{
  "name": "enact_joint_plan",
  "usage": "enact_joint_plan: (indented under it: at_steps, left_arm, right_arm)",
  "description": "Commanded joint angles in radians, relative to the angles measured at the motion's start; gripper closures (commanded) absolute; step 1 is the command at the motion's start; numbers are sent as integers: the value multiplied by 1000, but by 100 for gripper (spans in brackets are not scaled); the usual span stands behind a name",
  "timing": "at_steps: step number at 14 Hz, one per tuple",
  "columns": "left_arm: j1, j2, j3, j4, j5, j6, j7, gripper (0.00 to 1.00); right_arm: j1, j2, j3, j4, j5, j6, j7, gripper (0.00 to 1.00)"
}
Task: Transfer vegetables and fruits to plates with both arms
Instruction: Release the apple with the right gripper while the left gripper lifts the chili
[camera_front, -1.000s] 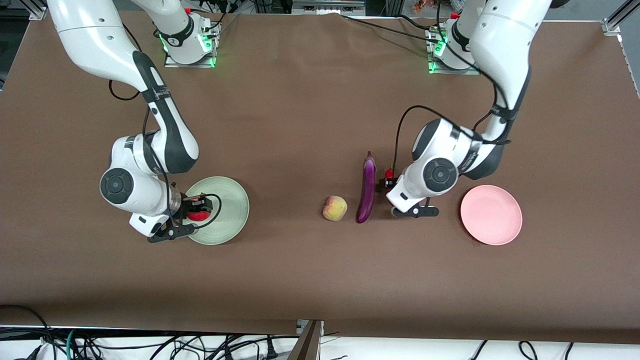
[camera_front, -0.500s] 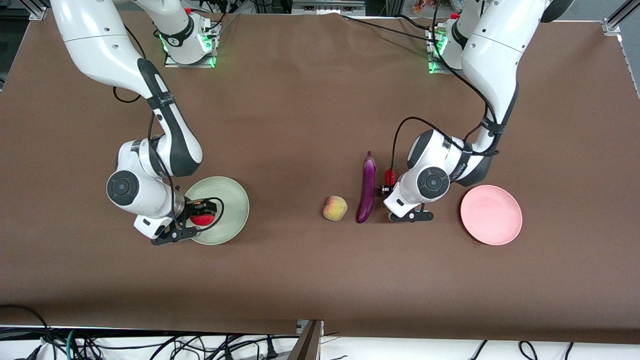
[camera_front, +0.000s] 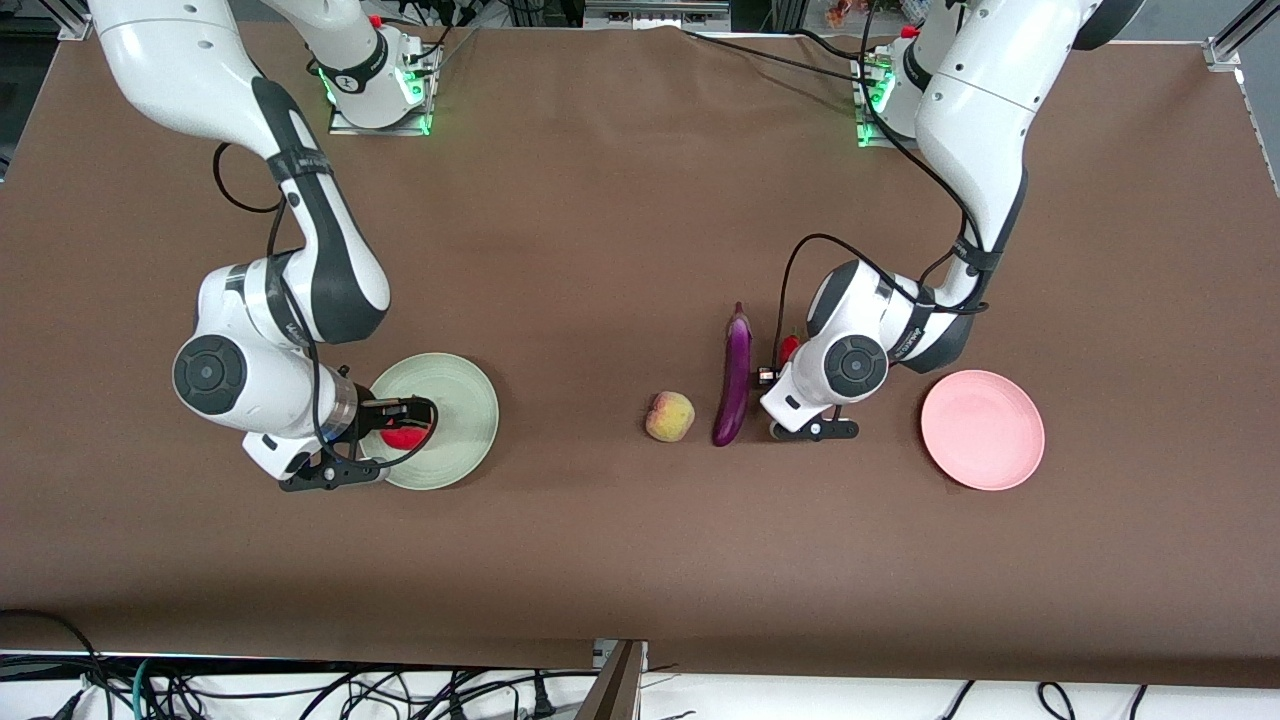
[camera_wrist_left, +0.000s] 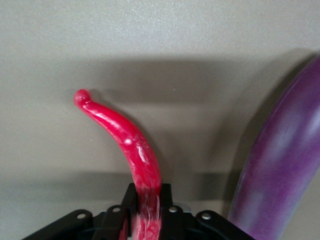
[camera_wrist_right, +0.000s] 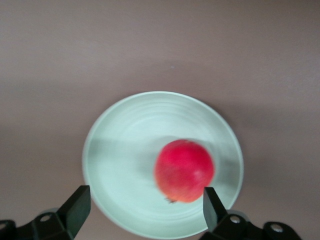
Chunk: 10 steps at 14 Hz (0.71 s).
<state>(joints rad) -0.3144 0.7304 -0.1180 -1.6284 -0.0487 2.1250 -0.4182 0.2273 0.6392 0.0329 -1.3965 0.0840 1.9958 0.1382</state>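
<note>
The brown table (camera_front: 620, 180) has wide bare stretches along its edge nearest the front camera and across the middle between the two arms' bases.

The right arm (camera_front: 300, 230) reaches down to the pale green plate (camera_front: 470, 395), which lies toward the right arm's end of the table. The left arm (camera_front: 975, 150) bends down beside the eggplant (camera_front: 734, 372), with the pale pink plate (camera_front: 983, 430) lying bare just beside its wrist, toward the left arm's end.

The right gripper (camera_wrist_right: 145, 210) hangs over the green plate with its fingers (camera_wrist_right: 76, 207) spread wide and released. The pomegranate (camera_wrist_right: 184, 170) sits on the plate apart from both fingers, off-centre and close to the plate's rim.

The eggplant lies lengthwise on the table near the middle, its stem end pointing toward the robots' bases. The peach (camera_front: 669, 416) rests just beside the eggplant's lower end, toward the right arm's end, with a narrow gap between them.

The left gripper (camera_wrist_left: 146, 212) is down at the table beside the eggplant, its fingers clenched on the stem end of the red chili pepper (camera_wrist_left: 127, 140). The pepper's curved tip points away from the gripper, with a strip of open table between pepper and eggplant.
</note>
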Motion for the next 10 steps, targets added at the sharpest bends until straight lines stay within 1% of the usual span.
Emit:
enact_joint_plan:
  at_steps: [1, 2, 4, 5, 6, 7, 8, 9, 10]
  left_arm:
    - [11, -44, 20, 30, 1, -57, 54, 94]
    - [30, -54, 30, 71, 1, -127, 109, 94]
    - [81, -54, 44, 143, 13, -248, 197, 94]
    - [93, -57, 61, 166, 76, -282, 235, 94]
    - [100, -58, 81, 185, 177, -307, 302, 94]
    - [116, -58, 84, 189, 257, -313, 391, 93]
    - [144, -58, 84, 189, 310, -307, 465, 93]
    - [181, -57, 83, 191, 340, -303, 529, 93]
    - [220, -43, 83, 189, 336, -292, 591, 92]
  right_arm:
    - [84, 11, -2, 36, 8, -20, 176, 1]
    - [114, 17, -1, 39, 8, -14, 257, 1]
    - [193, 43, -2, 79, 7, -6, 410, 1]
    - [225, 62, -2, 106, 7, 15, 475, 1]
    - [249, 82, -2, 131, 8, 33, 544, 1]
    - [279, 106, -2, 151, 7, 66, 605, 1]
    - [309, 123, -2, 160, 7, 93, 663, 1]
    - [340, 141, -4, 166, 7, 131, 732, 1]
    - [368, 157, -4, 168, 3, 179, 798, 1]
